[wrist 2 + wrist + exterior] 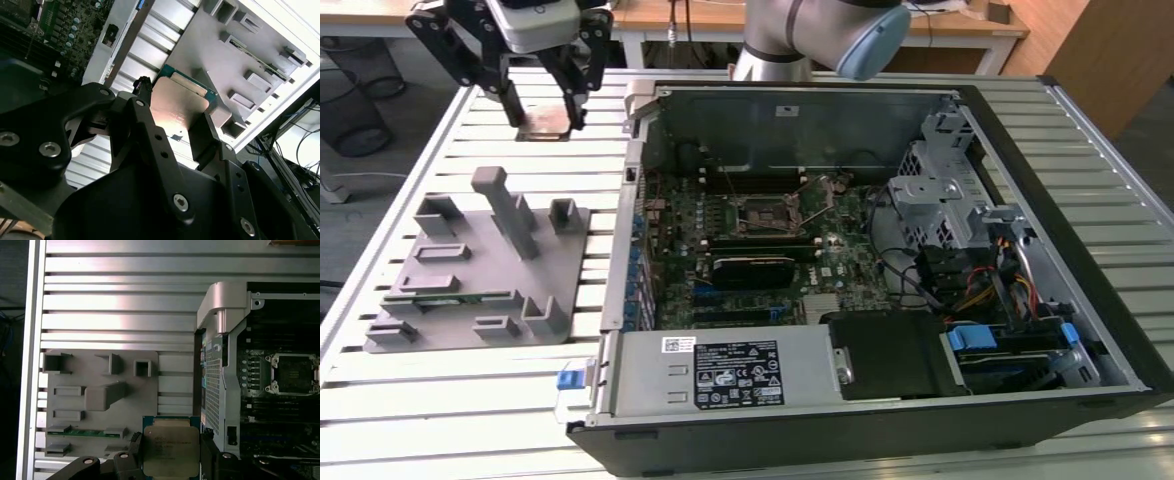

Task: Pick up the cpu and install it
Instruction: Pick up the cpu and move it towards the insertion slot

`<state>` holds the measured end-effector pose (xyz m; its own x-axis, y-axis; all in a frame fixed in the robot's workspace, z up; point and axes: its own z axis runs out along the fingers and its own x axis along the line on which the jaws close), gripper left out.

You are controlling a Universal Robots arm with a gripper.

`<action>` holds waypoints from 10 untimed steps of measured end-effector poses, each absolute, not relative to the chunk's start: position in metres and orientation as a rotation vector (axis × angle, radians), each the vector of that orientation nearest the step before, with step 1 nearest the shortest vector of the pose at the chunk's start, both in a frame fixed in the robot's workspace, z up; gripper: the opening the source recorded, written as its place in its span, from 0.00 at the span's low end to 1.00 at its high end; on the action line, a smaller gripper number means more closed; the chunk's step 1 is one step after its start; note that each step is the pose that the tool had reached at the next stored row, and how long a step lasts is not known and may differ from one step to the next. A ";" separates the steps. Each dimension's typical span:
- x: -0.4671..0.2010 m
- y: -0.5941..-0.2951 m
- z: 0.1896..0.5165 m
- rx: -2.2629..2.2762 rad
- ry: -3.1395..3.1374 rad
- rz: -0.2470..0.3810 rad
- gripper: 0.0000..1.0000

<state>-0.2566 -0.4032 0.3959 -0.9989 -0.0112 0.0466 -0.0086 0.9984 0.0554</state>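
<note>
- The slatted table point(480, 400) is carrying an open computer case point(1067, 140) on the exterior view's right.
- A grey fixture tray point(480, 270) is lying beside the case.
- The gripper point(544, 116) is hanging over the table, its fingers clamping two opposite edges of the cpu.
- The cpu point(170, 450) is sitting flat between them, outside the case.

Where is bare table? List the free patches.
Free: the table on the near side of the tray in the exterior view, and the strip between tray and computer case. Beyond the tray the gripper holds the chip above it. Inside the case: crowded.
</note>
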 end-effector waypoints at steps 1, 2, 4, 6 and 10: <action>-0.255 -0.403 0.396 0.015 -3.093 -0.085 0.54; -0.253 -0.403 0.396 0.015 -3.093 -0.085 0.54; -0.249 -0.403 0.396 0.015 -3.092 -0.085 0.54; -0.246 -0.403 0.396 0.015 -3.091 -0.085 0.54; -0.241 -0.403 0.396 0.015 -3.091 -0.085 0.54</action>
<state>-0.2406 -0.4032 0.3959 -0.9987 -0.0112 0.0494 -0.0085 0.9984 0.0554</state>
